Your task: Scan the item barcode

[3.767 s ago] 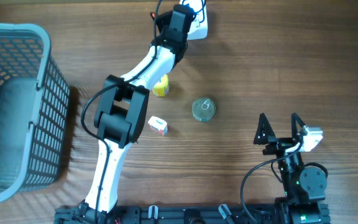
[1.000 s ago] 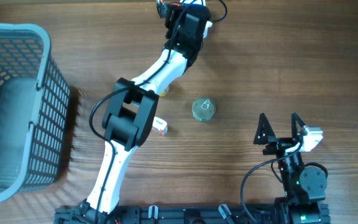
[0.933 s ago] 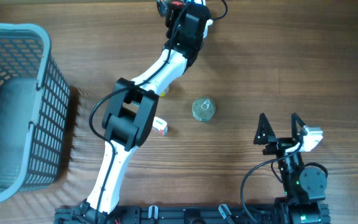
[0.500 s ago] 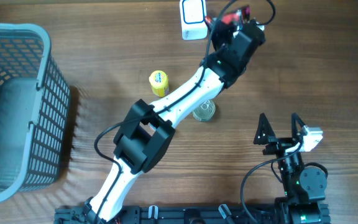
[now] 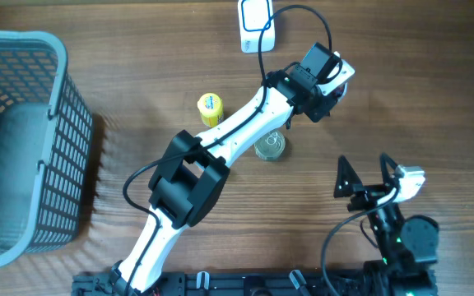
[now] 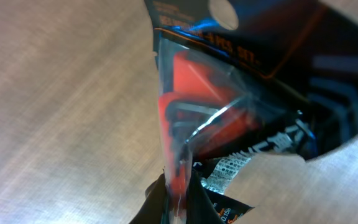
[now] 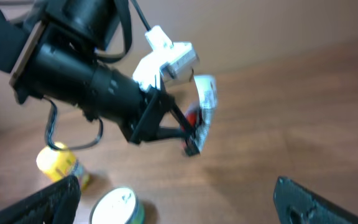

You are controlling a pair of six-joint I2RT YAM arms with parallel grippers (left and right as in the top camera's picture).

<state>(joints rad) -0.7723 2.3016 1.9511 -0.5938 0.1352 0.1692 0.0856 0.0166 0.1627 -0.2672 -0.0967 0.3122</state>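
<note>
1. Left arm (image 5: 245, 123). Reaches from the near edge of the counter (image 5: 434, 74) diagonally toward the far right, elbow bent near the middle, wrist turned right.
2. Left gripper (image 7: 190, 138). Points rightward and slightly down in the right wrist view; fingers (image 6: 155, 204) pressed together on the lower edge of the packet.
3. Packet (image 6: 229, 106). Clear-fronted, red and black inside, with a white printed strip near the pinched edge; the print is too blurred to read. Hangs raised above the counter, beyond the tin and right of the white device.
4. Right arm (image 5: 401, 234). Sits folded at the near right corner, wrist aimed toward the far edge.
5. Right gripper (image 5: 362, 160). Fingers (image 7: 48, 202) spread wide apart, holding nothing, well apart from the packet.
6. Tin (image 5: 271, 148). Round, stands on the counter partly under the left arm.
7. Yellow container (image 5: 210, 109). Lies left of the left arm, clear of it.
8. White device (image 5: 256, 20). Rests at the far edge.
9. Grey basket (image 5: 56, 107). Occupies the left end.
</note>
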